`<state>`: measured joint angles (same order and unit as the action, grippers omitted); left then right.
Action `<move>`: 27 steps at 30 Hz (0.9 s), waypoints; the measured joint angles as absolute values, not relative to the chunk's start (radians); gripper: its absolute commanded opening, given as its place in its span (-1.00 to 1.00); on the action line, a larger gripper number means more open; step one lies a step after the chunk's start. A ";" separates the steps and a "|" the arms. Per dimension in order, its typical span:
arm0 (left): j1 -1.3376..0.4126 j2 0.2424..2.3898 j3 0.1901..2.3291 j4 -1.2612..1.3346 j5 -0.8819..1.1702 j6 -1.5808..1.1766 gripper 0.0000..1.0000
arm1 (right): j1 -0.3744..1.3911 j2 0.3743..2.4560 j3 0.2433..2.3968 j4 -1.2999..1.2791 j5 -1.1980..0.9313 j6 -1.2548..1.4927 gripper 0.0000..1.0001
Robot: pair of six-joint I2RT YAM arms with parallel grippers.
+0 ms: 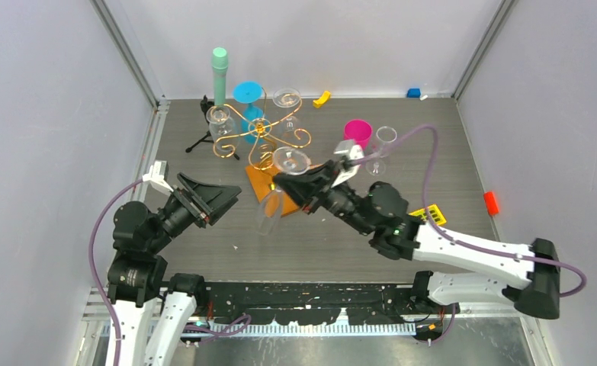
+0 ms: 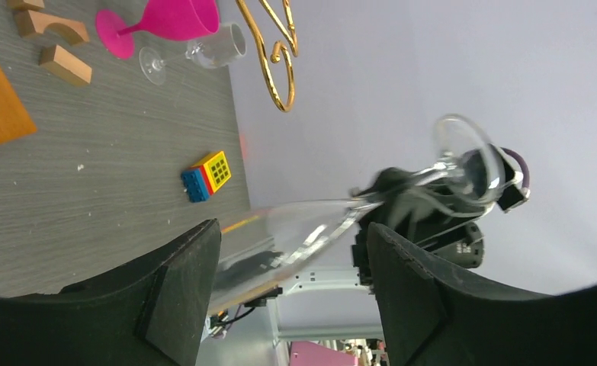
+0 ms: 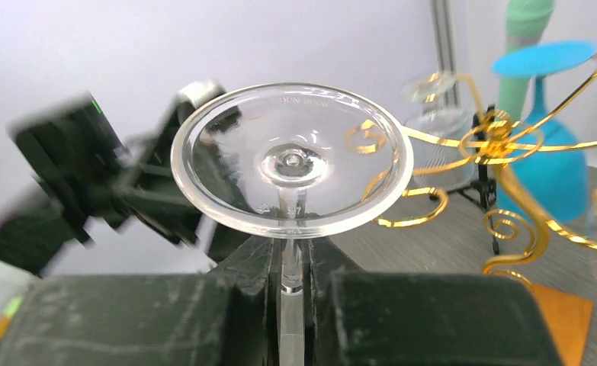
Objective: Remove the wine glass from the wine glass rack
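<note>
- the wine glass (image 1: 269,213) hangs upside down, foot up, just in front of the wine glass rack (image 1: 258,131) and free of its gold arms.
- the right gripper (image 3: 293,267) is clamped on the stem.
- the left gripper (image 1: 213,199) has its jaws wide apart and grasps nothing, beside the bowl, farther from the rack.

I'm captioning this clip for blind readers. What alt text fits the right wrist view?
The right gripper pinches the stem of a clear wine glass, whose round foot faces the camera. Behind it to the right stand the gold curled arms of the wine glass rack, with a blue glass hanging upside down.
</note>
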<state>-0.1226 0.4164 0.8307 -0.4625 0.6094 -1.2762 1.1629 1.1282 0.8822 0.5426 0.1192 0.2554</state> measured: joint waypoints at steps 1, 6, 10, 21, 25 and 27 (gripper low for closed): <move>-0.123 0.416 0.830 -0.462 0.607 -1.268 0.47 | 1.163 1.099 0.882 0.540 0.139 0.279 -0.99; -0.123 0.436 0.828 -0.435 0.614 -1.258 0.47 | 1.163 0.941 0.877 0.550 0.314 0.434 -0.99; -0.124 0.452 0.817 -0.389 0.634 -1.296 0.47 | 1.163 0.898 0.827 0.614 0.518 0.601 -0.99; -0.155 0.459 0.811 -0.222 0.709 -1.444 0.21 | 1.161 1.015 0.789 0.638 0.656 0.942 -0.99; -0.156 0.459 0.810 -0.181 0.712 -1.486 0.14 | 1.158 1.019 0.789 0.660 0.667 0.991 -0.99; -0.156 0.459 0.810 -0.162 0.711 -1.504 0.13 | 1.157 1.029 0.789 0.680 0.674 1.006 -0.99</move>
<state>-0.1558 0.4591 0.8101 -0.1623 0.7113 -1.5040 1.1568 1.0286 0.7891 0.6796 0.6739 1.0061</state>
